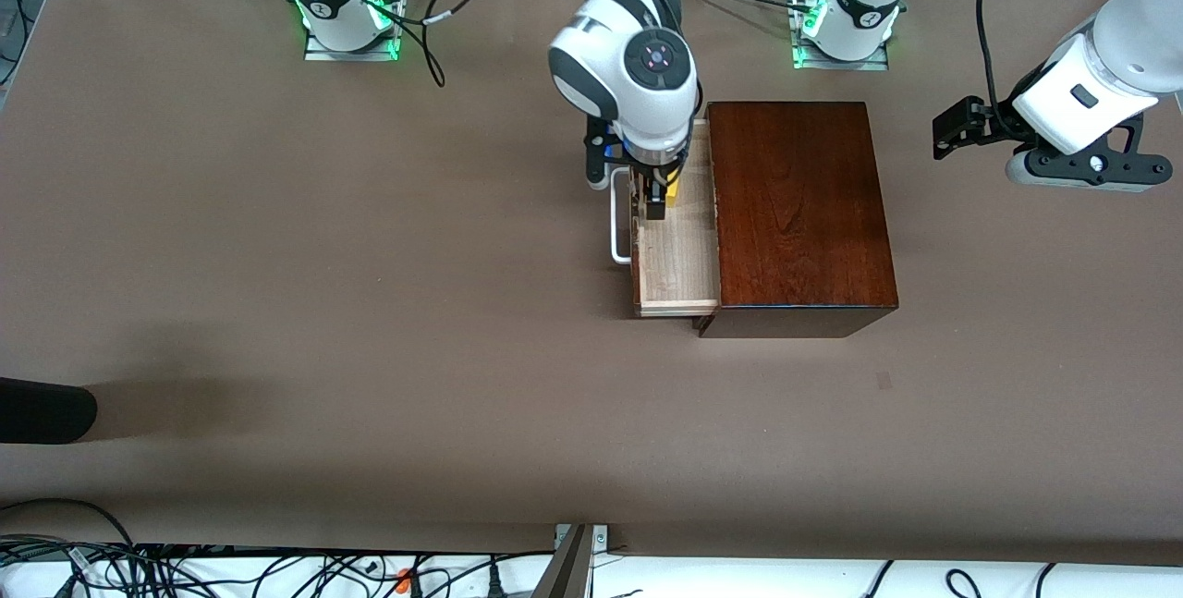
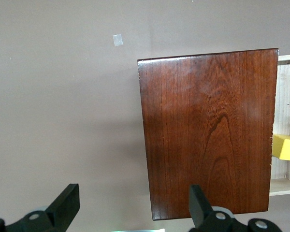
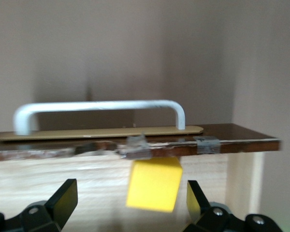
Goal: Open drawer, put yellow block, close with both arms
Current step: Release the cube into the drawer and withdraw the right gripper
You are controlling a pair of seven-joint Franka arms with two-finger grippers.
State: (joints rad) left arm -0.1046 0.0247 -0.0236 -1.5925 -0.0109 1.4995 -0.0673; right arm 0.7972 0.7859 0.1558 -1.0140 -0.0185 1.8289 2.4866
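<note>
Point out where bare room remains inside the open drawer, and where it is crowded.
The drawer floor is bare from the yellow block down to its camera-side wall. The crowded end is farther from the front camera, where the right end effector, fingers open, straddles the block. The left end effector waits open over bare table beside the box.

Pale-wood drawer point(image 1: 679, 256) pulled open from mahogany box point(image 1: 799, 210), yellow block point(image 3: 153, 183) inside near the drawer front.
</note>
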